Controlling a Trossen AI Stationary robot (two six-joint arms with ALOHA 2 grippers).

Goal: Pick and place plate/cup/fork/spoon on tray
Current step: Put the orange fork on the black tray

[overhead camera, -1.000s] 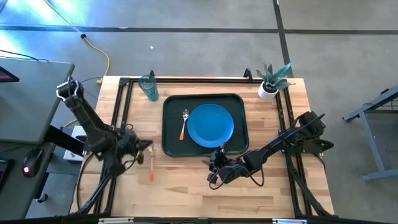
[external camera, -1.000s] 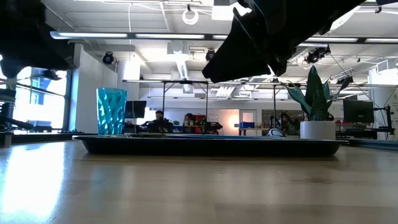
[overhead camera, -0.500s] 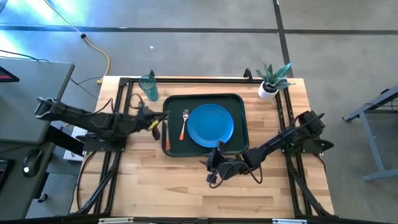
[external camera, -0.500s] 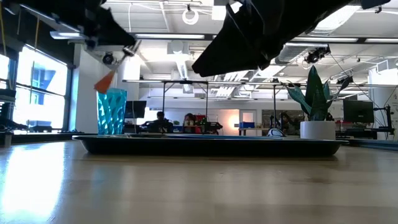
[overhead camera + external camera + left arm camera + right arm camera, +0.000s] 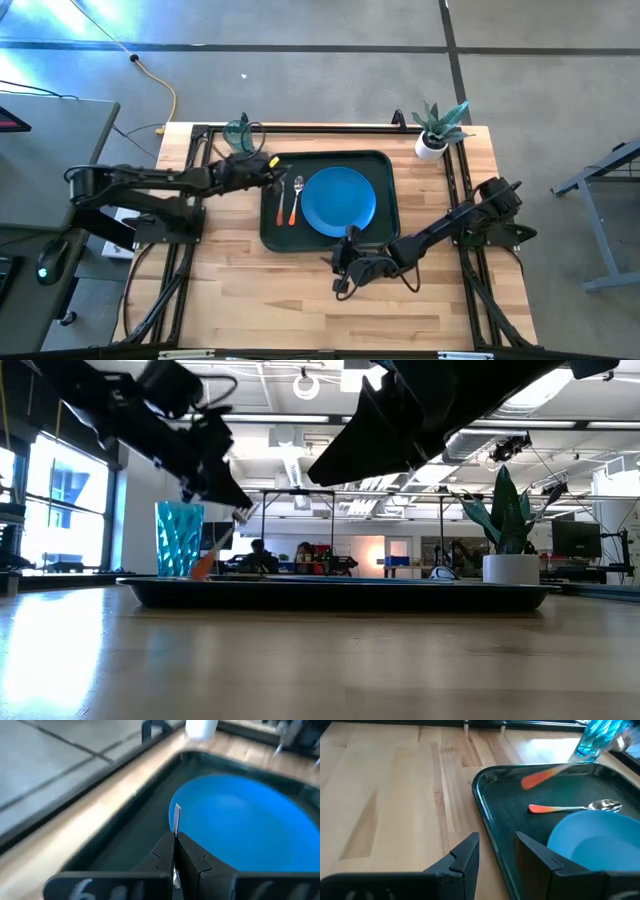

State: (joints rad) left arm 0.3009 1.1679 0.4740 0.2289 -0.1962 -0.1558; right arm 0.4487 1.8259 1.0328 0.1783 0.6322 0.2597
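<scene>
My left gripper [image 5: 268, 172] is over the far left part of the dark green tray [image 5: 270, 235], shut on the fork [image 5: 277, 196]. The fork's orange handle also shows in the right wrist view [image 5: 540, 777]. The blue plate [image 5: 338, 200] and the orange-handled spoon [image 5: 296, 198] lie in the tray, the spoon left of the plate. The teal cup [image 5: 238, 135] stands on the table past the tray's far left corner. My right gripper [image 5: 495, 845] is open and empty over the tray's near edge. My left gripper pinches the fork's metal neck [image 5: 175, 834] between its two shut fingers, which lie across the fork. The tines [image 5: 176, 815] stick out above the fingertips. The orange handle [image 5: 207, 563] slants down below the gripper, close over the tray; whether it touches the tray I cannot tell.
A white pot with a green plant [image 5: 432, 140] stands at the table's far right corner. Black rails run along the table's left, right and far edges. Bare wood [image 5: 300, 300] lies on the near side of the tray.
My left gripper has carried the fork from the table's near left toward the far edge and the right. It has gone up, then down over the tray's left part. The fork is lifted clear of the table, and its handle end now hangs low over the tray.
</scene>
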